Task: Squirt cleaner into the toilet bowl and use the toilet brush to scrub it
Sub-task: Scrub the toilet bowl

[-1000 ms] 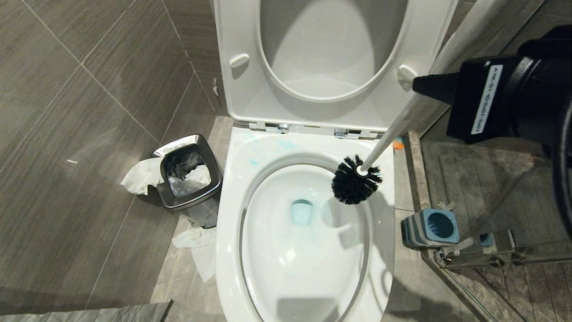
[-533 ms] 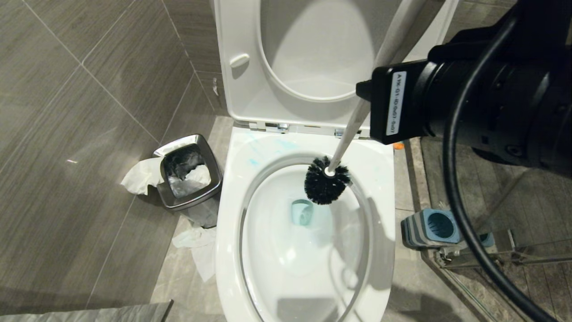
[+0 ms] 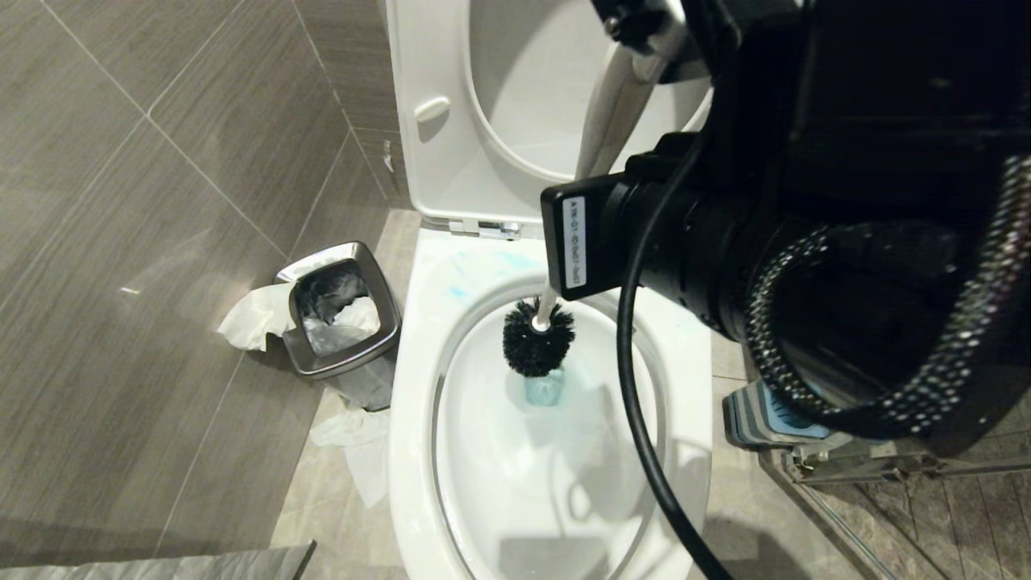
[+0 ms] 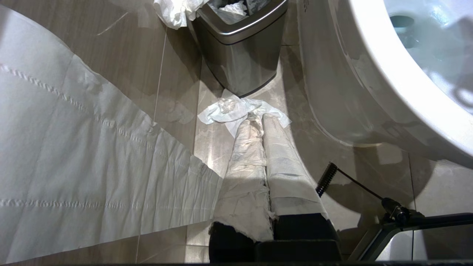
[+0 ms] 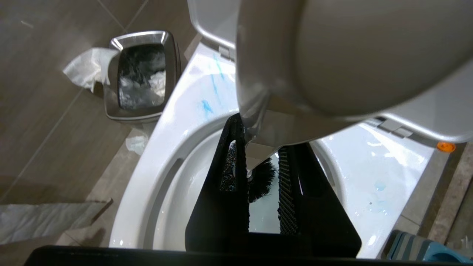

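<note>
The toilet brush (image 3: 538,337) slants down from upper right, black bristle head lowest (over the blue-tinted water), inside the toilet bowl (image 3: 419,338). The right gripper (image 5: 263,177) jaws clamp its white handle between them.

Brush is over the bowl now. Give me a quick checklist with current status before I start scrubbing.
1. Right gripper has its jaws closed on the toilet brush handle: ok.
2. Bristle head sits inside the toilet bowl, just above the blue water at the outlet: ok.
3. Cleaner applied: ok, blue streaks on the back rim.
4. Bristles touching porcelain: cannot tell.
5. Seat and lid raised, clear of the handle: ok.
6. Left gripper parked low beside the bowl, jaws shut, wrapped in tissue, pointing at the tissue on the floor by the waste bin: ok.
</note>
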{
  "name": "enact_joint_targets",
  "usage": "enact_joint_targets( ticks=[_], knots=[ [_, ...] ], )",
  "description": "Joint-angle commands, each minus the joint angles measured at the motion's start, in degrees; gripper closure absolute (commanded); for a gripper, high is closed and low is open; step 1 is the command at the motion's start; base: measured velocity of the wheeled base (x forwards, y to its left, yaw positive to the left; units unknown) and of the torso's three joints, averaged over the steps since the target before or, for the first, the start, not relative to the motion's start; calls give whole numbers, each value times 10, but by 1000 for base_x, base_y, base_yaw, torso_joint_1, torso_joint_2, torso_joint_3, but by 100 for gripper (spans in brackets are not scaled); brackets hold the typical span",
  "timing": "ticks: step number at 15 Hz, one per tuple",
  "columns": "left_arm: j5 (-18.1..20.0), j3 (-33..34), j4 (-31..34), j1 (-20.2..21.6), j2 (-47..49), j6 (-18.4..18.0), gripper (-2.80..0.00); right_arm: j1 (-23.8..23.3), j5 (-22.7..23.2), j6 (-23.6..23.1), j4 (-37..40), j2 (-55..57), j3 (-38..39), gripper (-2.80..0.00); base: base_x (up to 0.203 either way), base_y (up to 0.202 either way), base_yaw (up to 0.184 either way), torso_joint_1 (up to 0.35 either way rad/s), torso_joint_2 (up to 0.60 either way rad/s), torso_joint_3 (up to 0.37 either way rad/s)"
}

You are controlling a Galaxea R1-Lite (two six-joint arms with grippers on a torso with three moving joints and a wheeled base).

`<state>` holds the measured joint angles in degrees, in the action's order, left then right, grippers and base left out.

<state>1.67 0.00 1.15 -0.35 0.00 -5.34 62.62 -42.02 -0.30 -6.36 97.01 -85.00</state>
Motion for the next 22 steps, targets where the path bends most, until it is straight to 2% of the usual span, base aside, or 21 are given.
enact_joint_targets(
  ticks=[1, 8, 11, 19, 22],
  knots=[
    [0, 0, 0, 0, 0, 0, 0, 0, 0, 3, -5, 24, 18, 0, 0, 0, 0, 0, 0, 0],
    [0, 0, 0, 0, 0, 1, 0, -45, 14, 7, -85, 65, 93, 0, 0, 0, 0, 0, 0, 0],
    [0, 0, 0, 0, 0, 1, 0, -62, 22, 38, -98, 87, 118, 0, 0, 0, 0, 0, 0, 0],
    [0, 0, 0, 0, 0, -1, 0, -73, 20, 108, -103, 170, 117, 0, 0, 0, 0, 0, 0, 0],
    [4, 0, 0, 0, 0, -5, 0, -104, 19, 95, -154, 209, 109, 0, 0, 0, 0, 0, 0, 0]
  ],
)
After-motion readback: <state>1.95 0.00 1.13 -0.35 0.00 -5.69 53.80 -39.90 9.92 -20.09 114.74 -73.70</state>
